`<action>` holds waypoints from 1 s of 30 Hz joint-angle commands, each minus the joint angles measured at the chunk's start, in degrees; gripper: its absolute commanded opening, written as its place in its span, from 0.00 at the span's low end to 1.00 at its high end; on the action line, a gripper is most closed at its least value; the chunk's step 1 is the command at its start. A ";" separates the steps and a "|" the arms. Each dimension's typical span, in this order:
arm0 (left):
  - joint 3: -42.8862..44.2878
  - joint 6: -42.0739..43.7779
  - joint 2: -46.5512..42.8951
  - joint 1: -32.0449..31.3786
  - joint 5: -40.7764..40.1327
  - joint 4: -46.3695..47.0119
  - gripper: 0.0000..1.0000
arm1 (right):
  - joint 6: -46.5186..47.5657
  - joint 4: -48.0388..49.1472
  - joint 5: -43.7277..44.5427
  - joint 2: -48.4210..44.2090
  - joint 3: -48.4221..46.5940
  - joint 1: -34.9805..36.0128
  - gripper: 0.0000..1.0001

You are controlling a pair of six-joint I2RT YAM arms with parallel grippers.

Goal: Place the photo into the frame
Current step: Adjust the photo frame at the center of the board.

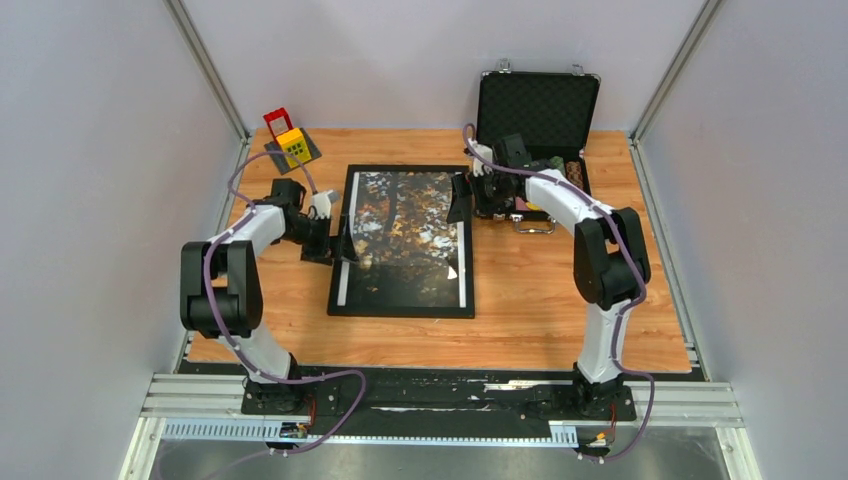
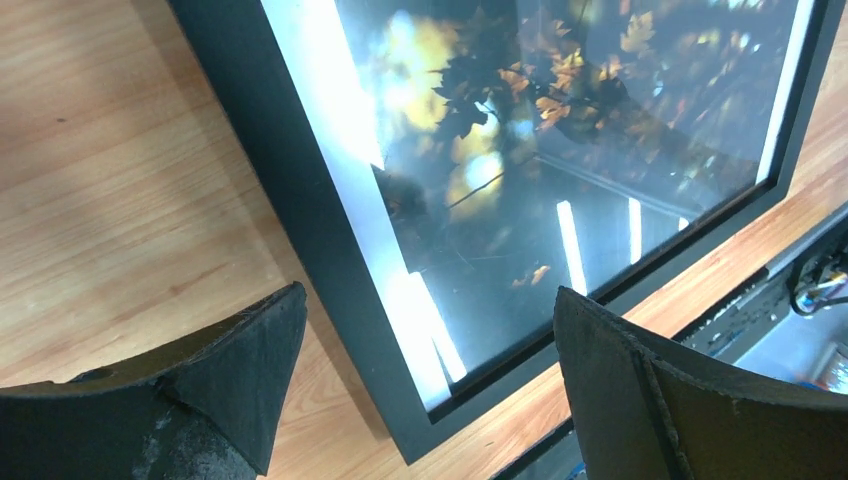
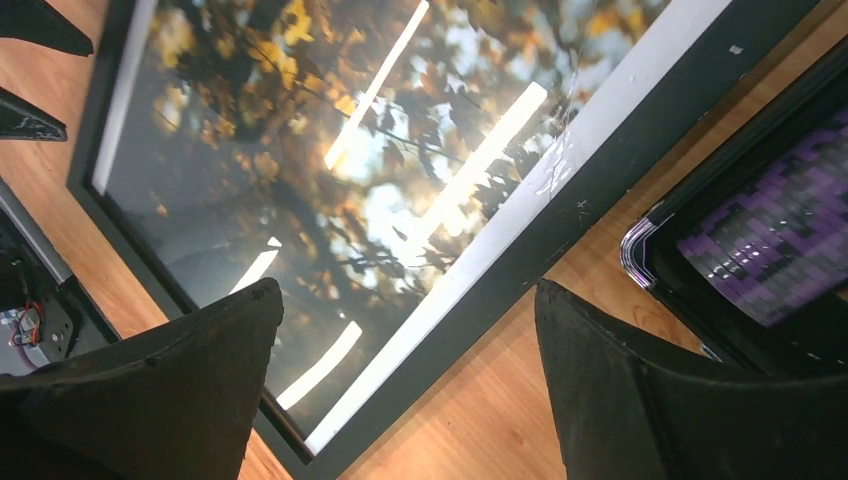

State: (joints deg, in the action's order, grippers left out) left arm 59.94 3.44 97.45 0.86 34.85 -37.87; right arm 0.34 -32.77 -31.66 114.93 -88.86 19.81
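two arms, one frame
left hand wide at the left long rail, right hand wide at the far-right corner; photo seemingly seated inside.

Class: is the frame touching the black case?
Apart. The right wrist view shows a strip of bare table between the frame and the case.

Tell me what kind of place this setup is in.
Probably a lab robot test cell: plain grey panel walls enclose a wooden tabletop on three sides, and a slotted aluminium mounting rail runs along its near edge.
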 commanded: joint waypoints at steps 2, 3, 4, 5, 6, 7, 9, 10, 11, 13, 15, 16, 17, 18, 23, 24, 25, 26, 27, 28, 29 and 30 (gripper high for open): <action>0.86 -0.43 -7.52 -0.22 -4.58 1.79 1.00 | 1.83 0.96 1.16 -7.21 1.44 0.40 0.98; 0.85 -0.56 -8.52 -0.24 -5.08 1.94 1.00 | 1.92 0.96 1.42 -8.03 1.88 0.40 0.99; 0.82 -0.59 -9.00 -0.22 -6.03 2.15 1.00 | 1.94 0.95 1.70 -8.99 2.24 0.40 1.00; 0.84 -0.80 -10.08 -0.24 -6.55 2.25 1.00 | 2.02 1.00 2.05 -9.86 2.67 0.34 1.00; 0.86 -0.93 -10.65 -0.18 -7.54 2.55 1.00 | 2.11 1.04 2.42 -10.91 3.13 0.35 1.00; 0.83 -1.10 -11.88 -0.21 -8.19 2.76 1.00 | 2.15 1.00 2.95 -11.91 3.47 0.32 1.00; 0.66 -1.38 -13.95 -0.24 -10.05 3.63 1.00 | 2.12 1.03 4.02 -14.13 4.24 0.24 1.00; 0.59 -1.49 -14.65 -0.20 -11.16 3.87 1.00 | 2.12 1.04 4.45 -15.06 4.51 0.16 1.00; 0.48 -1.79 -16.26 -0.18 -11.54 4.50 1.00 | 2.10 1.05 5.60 -16.17 4.88 0.12 1.00; 0.62 -2.40 -18.67 0.16 -12.28 4.86 1.00 | 2.04 1.05 7.80 -18.14 5.28 -0.15 1.00; 0.99 -2.97 -20.91 1.48 -12.49 5.09 1.00 | 2.13 1.04 9.94 -20.26 5.73 -0.52 1.00; 1.15 -3.13 -22.46 2.49 -12.74 5.13 1.00 | 2.20 1.05 10.93 -21.42 6.05 -0.76 1.00; 1.50 -3.11 -23.17 2.92 -13.28 5.23 1.00 | 2.27 1.05 11.83 -22.98 6.33 -0.96 1.00; 1.67 -3.10 -24.67 3.73 -13.78 5.29 1.00 | 2.43 1.12 12.87 -24.20 6.70 -1.24 1.00; 3.35 -5.41 -29.50 4.58 -19.00 6.63 1.00 | 1.86 2.10 20.66 -29.50 8.40 -1.67 1.00; 3.41 -6.04 -31.09 4.58 -19.72 7.00 1.00 | 1.83 2.29 22.39 -30.33 8.91 -1.67 1.00; 3.37 -6.37 -31.88 4.58 -21.25 7.83 1.00 | 1.82 2.46 24.26 -31.21 9.42 -1.70 1.00; 3.17 -6.83 -33.55 4.59 -22.12 8.74 1.00 | 2.04 2.67 25.58 -32.00 10.16 -1.87 1.00; 3.04 -7.26 -35.22 4.59 -23.89 9.11 1.00 | 2.33 2.77 26.55 -33.09 11.18 -2.11 1.00; 2.87 -7.50 -35.93 4.59 -26.00 9.78 1.00 | 2.38 2.91 27.10 -33.96 11.76 -2.48 1.00; 2.84 -7.71 -37.31 4.59 -26.82 10.03 1.00 | 2.47 3.09 27.20 -34.73 12.95 -2.93 1.00; 2.80 -7.73 -37.89 4.59 -28.01 10.43 1.00 | 2.55 3.27 27.18 -35.57 13.72 -3.52 1.00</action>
State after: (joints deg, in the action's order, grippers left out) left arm 60.95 -2.15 64.10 5.32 13.54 -31.73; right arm 2.09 -31.83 -9.67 82.96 -78.02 17.72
